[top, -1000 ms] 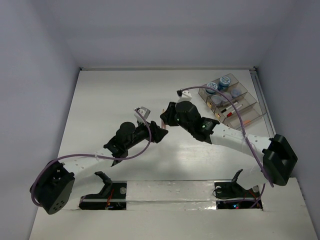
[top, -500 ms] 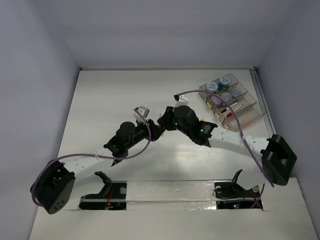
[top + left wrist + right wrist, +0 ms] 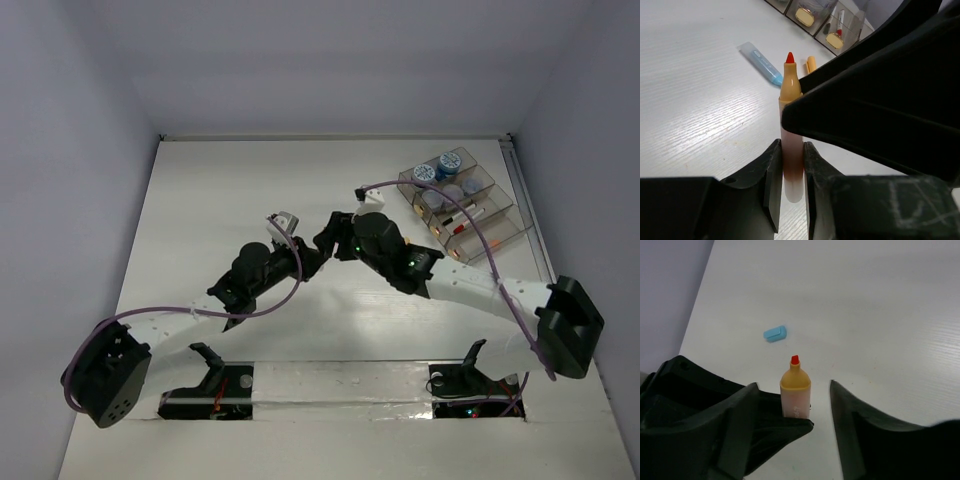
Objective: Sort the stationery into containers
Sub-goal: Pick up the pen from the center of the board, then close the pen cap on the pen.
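Observation:
My left gripper [image 3: 791, 147] is shut on a marker [image 3: 791, 95] with a pale pink-white body, an orange-yellow collar and a bare red tip. It holds the marker over the white table, tip pointing away. My right gripper [image 3: 792, 386] is open, with one jaw on each side of the same marker [image 3: 795, 390], not touching it. In the top view the two grippers meet at mid-table, left [image 3: 310, 262] and right [image 3: 330, 240]. The smoky-brown organiser tray [image 3: 503, 232] stands at the far right, with blue-lidded jars [image 3: 424, 173] and pens in it.
A light-blue piece [image 3: 760, 56] and a short orange stick [image 3: 811, 63] lie on the table beyond the marker; the blue piece also shows in the right wrist view [image 3: 775, 333]. Purple cables arc over both arms. The walls close in on the left, back and right.
My right gripper has opened wider beside my left gripper and now straddles the marker. The right arm's elbow has shifted right. The left arm has hardly moved.

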Available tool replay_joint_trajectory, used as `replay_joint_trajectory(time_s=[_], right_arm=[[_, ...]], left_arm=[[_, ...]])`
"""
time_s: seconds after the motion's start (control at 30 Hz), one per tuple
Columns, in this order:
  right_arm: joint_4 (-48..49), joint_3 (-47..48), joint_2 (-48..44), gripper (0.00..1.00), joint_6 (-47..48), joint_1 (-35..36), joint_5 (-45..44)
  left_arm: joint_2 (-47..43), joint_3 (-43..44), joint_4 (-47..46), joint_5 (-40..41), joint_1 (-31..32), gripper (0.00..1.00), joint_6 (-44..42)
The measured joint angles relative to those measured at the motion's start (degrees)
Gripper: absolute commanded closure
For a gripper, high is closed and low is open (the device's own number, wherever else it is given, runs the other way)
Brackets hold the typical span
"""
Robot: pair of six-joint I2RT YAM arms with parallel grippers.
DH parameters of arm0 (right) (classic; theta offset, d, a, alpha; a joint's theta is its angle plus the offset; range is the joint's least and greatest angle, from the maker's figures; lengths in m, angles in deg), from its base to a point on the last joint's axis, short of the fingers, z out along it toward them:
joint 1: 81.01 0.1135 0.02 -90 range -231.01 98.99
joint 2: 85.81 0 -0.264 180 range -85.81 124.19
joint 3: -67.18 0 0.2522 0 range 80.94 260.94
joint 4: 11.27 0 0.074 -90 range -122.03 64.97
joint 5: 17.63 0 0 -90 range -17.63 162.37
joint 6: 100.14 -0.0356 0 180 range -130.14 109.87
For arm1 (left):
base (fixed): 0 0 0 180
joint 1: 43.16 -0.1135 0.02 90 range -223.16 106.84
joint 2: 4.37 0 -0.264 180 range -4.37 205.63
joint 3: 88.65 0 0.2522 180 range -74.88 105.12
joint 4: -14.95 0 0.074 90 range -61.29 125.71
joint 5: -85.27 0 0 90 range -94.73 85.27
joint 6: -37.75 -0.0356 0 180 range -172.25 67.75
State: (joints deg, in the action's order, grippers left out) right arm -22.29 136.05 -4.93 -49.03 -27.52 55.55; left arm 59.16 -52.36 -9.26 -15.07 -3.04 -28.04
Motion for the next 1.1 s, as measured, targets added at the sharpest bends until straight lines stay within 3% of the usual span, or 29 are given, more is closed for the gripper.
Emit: replay_joint_trajectory(time_s=[0.1,0.2,0.37,0.53,0.8,0.93,1.1], right_arm=[[-2.08,-1.01,-5.01,0.23,0.55,0.2,-2.29],[-3.82,-3.02,-12.44,0.22,0.5,-0.92,-4.87],[-7.67,-6.21,-18.8,0.25,0.02,-11.89,-5.29],[-15.02,-9.01,-13.84,0.38,0.66,-22.4,-5.33],[-18.71,-8.87,-2.51,0.61,2.75,-28.06,-4.76],[-17.25,-8.87,0.87,0.63,3.08,-31.01,-2.58],[-13.18,-8.87,4.76,0.52,3.02,-34.67,1.36]], left_arm=[[-0.5,0.0,-0.02,-0.07,0.04,1.0,-0.55],[-0.5,0.0,0.07,-0.04,0.04,1.0,-0.92],[-0.5,0.0,0.04,-0.09,0.04,1.0,-1.25],[-0.48,0.0,0.04,-0.15,0.04,1.0,-1.27],[-0.48,0.0,0.07,-0.15,0.37,1.0,-1.51],[-0.48,0.0,0.07,-0.15,0.46,1.0,-1.66],[-0.48,0.0,0.07,-0.17,0.44,1.0,-1.66]])
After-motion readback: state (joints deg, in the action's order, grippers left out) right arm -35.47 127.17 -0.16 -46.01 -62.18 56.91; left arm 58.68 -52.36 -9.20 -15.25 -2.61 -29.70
